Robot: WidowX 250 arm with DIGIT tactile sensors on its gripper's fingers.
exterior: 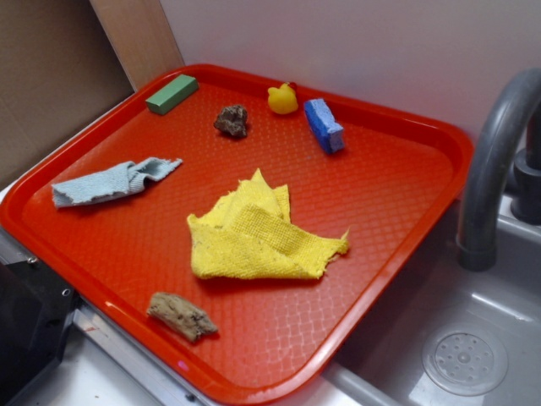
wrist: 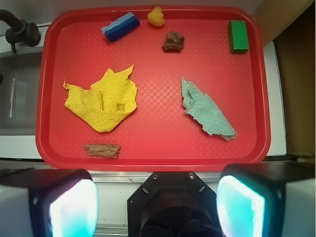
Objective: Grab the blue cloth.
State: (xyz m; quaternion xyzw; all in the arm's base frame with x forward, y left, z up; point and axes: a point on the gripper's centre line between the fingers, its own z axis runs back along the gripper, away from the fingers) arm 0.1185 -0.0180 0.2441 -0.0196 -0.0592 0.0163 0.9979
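The blue cloth [exterior: 114, 182] is laid out flat and long near the left edge of the red tray [exterior: 397, 127], clear of the yellow cloth [exterior: 254, 233] in the middle, so a straight-down pinch looks easy enough. The gripper [wrist: 157, 205] is held high off the near edge, fingers wide apart, nothing in them. The tray is parked beside a grey sink [exterior: 473, 355] and faucet [exterior: 494, 161].

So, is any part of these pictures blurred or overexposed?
Wrist view: the claw fingers are close, out of focus and glow bright cyan-white; the red tray and blue cloth are sharp. Exterior view: evenly lit, slightly soft, with soft shadows.
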